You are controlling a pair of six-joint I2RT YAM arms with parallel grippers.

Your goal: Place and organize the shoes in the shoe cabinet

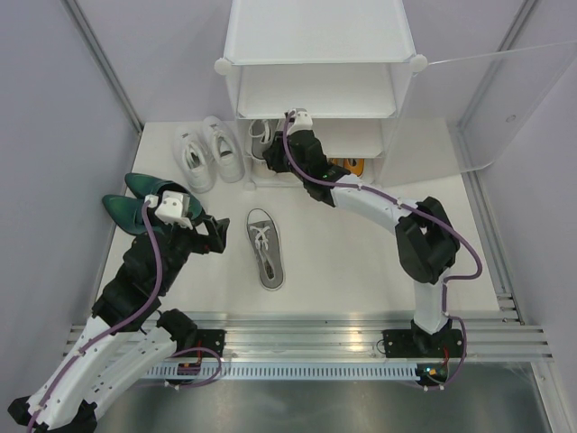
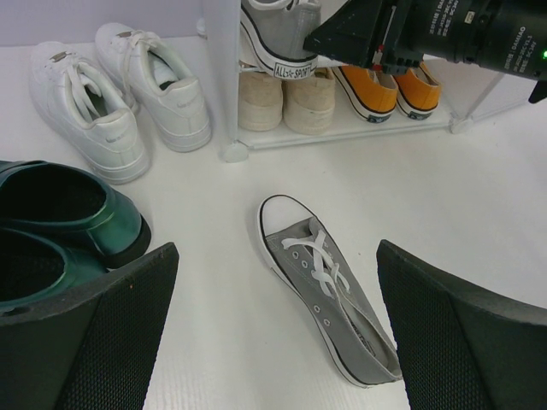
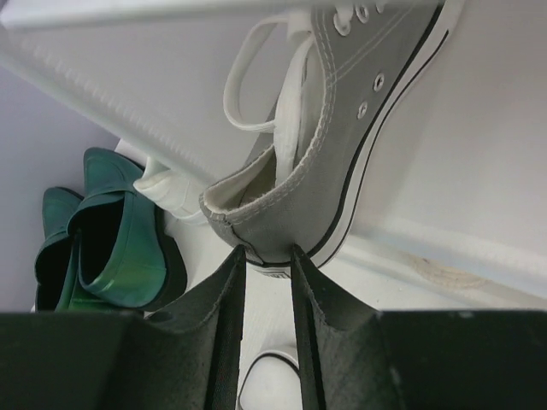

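Note:
The white shoe cabinet (image 1: 320, 54) stands at the back. My right gripper (image 1: 275, 149) reaches into it, shut on the heel of a grey canvas shoe (image 3: 342, 145), which lies tilted on a shelf; the fingertips (image 3: 242, 256) pinch the heel. The shoe also shows in the left wrist view (image 2: 273, 34). Its mate (image 1: 265, 248) lies on the floor between the open, empty fingers of my left gripper (image 2: 278, 333), a little ahead of them. Cream shoes (image 2: 286, 98) and orange shoes (image 2: 389, 90) sit on the bottom shelf. White sneakers (image 1: 209, 153) and green shoes (image 1: 135, 203) stand on the floor at left.
The cabinet's translucent door (image 1: 505, 99) hangs open to the right. Grey walls close in on both sides. The green shoes (image 2: 60, 213) sit just left of my left fingers. A metal rail (image 1: 306, 338) runs along the near edge.

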